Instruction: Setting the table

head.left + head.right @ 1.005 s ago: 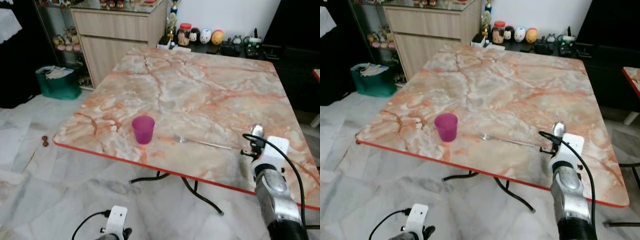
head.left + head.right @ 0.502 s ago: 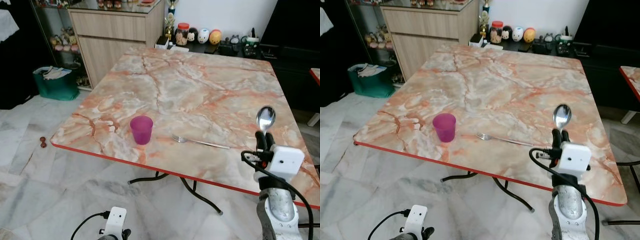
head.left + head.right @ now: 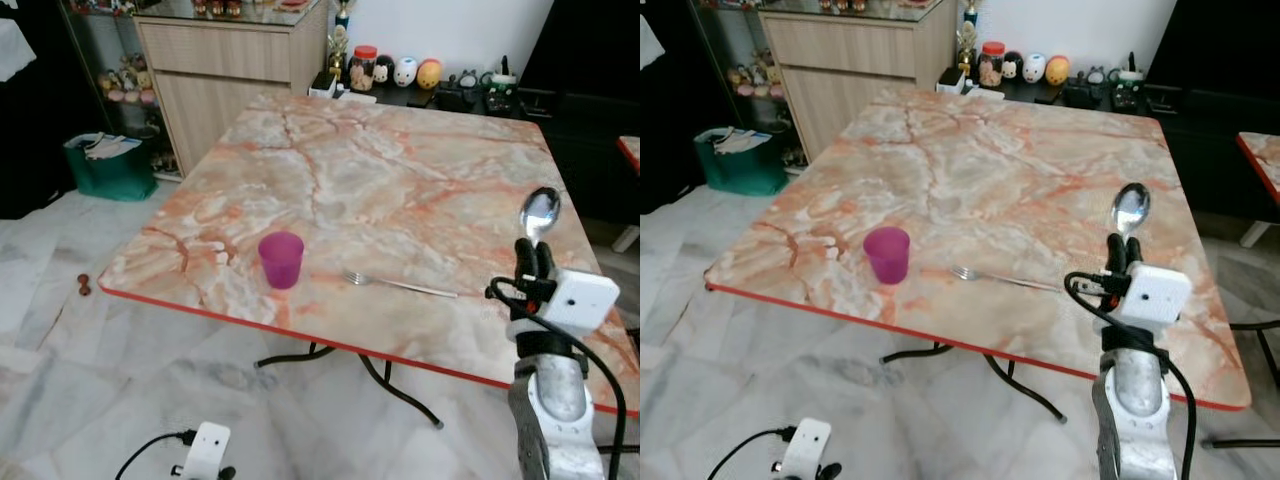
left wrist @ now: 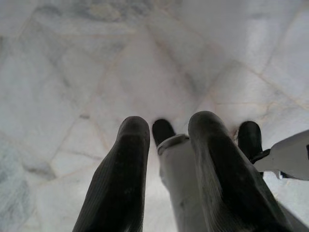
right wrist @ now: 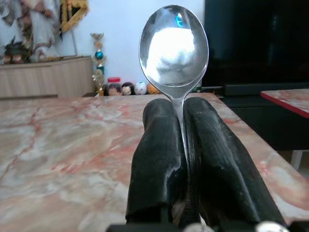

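The right gripper (image 3: pixel 533 262) stands over the near right part of the table, its two black fingers (image 5: pixel 157 159) pressed together on the handle of a metal spoon (image 5: pixel 174 46). The spoon points straight up out of the fingers, bowl uppermost (the bowl catches a pale reflection). The silver right arm (image 3: pixel 1128 400) rises from below the near edge of the table, with a white wrist box and a black cable looped beside it.

To the robot's left of the gripper, a fork (image 3: pixel 400 285) lies flat on the marble-patterned table (image 3: pixel 400 170), tines toward a purple cup (image 3: pixel 281 259). The cup stands upright near the table's near edge, apart from the fork. The table top has an orange-red rim and black metal legs beneath.

The left gripper (image 4: pixel 166 140) hangs low beside the robot, aimed at the pale marble floor (image 4: pixel 96 72); its fingers are a little apart with nothing between them.

Beyond the table stand a wooden cabinet (image 3: pixel 235 60) and a low dark shelf of small figurines (image 3: pixel 405 72). A green basket (image 3: pixel 105 165) sits on the floor at the far left.
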You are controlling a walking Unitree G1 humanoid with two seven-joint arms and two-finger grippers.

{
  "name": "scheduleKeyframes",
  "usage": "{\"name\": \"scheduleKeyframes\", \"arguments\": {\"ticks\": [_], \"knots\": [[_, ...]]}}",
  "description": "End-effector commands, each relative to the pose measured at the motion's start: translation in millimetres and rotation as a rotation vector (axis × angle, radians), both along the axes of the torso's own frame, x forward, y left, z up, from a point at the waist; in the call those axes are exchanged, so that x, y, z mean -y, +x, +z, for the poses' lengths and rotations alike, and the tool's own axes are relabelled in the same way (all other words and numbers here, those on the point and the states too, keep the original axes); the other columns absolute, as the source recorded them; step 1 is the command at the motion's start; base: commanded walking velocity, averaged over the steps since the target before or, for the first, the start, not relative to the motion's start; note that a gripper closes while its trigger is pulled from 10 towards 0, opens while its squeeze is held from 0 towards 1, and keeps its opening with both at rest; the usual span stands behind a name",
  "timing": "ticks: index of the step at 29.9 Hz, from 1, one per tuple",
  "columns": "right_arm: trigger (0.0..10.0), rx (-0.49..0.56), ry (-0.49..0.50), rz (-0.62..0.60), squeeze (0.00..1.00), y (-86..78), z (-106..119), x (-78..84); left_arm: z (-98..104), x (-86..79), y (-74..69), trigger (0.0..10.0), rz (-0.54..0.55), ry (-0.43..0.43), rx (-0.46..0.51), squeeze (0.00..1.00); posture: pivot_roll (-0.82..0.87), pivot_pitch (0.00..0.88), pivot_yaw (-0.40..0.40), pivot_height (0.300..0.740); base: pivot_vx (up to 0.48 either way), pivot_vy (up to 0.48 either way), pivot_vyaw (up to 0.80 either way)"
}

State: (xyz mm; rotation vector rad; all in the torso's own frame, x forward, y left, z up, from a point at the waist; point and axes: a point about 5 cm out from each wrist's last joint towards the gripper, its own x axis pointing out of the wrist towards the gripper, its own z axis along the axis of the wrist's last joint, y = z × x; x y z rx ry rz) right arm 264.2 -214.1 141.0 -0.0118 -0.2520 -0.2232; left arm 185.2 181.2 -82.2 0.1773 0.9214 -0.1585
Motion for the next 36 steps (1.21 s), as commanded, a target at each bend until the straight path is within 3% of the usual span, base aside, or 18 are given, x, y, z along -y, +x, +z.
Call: {"name": "scheduleKeyframes", "arguments": {"ticks": [1,8,22,36], "knots": [[10.0,0.008,-0.001,-0.042,0.0,0.6,6,9.8,-2,2.4,-2.8,10.0,-0.001,-0.01,-0.009,0.0,0.01,0.0,-0.038,0.74,0.0,-0.39,0.0],[10.0,0.014,0.021,-0.05,0.0,5.7,9,13.2,-1,3.9,-1.3,10.0,0.005,-0.015,-0.006,0.0,0.0,0.0,-0.044,0.74,0.0,-0.343,-0.44],[10.0,0.065,-0.004,-0.055,0.0,23.6,27,9.4,1,3.8,3.9,10.0,0.021,-0.024,0.009,0.0,-0.01,0.0,-0.036,0.74,0.0,-0.286,0.0],[10.0,0.058,-0.006,-0.037,0.0,29.1,31,3.4,2,9.8,7.8,10.0,0.011,-0.019,0.007,0.0,-0.01,0.0,-0.023,0.74,0.0,-0.115,0.0]]}}
